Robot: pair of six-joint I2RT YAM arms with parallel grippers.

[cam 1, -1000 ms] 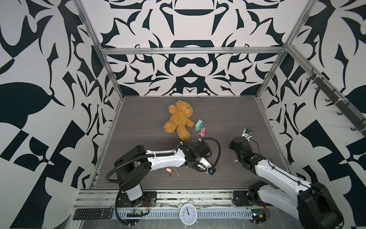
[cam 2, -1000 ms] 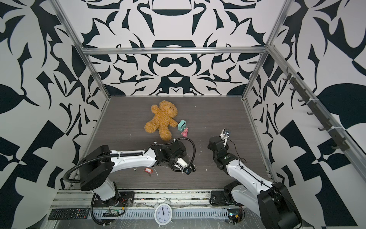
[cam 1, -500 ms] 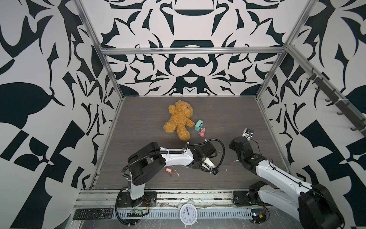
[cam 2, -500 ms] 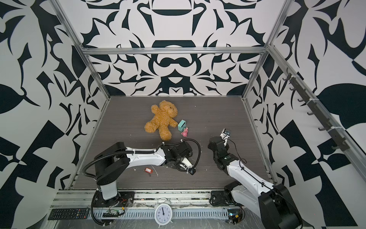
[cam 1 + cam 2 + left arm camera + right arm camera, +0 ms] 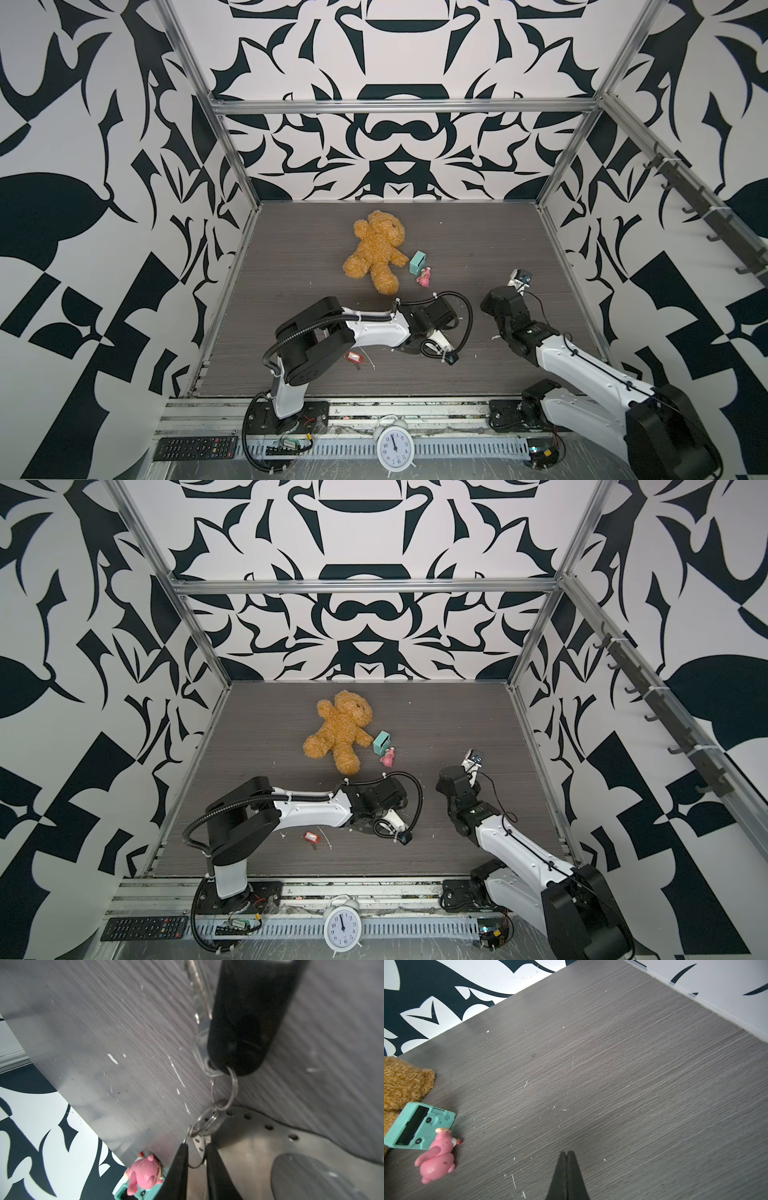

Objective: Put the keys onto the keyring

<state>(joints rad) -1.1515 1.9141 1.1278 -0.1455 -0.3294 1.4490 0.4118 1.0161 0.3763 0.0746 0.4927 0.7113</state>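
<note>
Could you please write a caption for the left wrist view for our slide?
The left gripper straddles a thin metal ring, beside the keyring linked to the black fob.

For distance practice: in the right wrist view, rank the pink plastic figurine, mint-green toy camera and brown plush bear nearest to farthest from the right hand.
1. Pink plastic figurine, beside the camera.
2. Mint-green toy camera, beside the bear.
3. Brown plush bear, beyond both.
</note>
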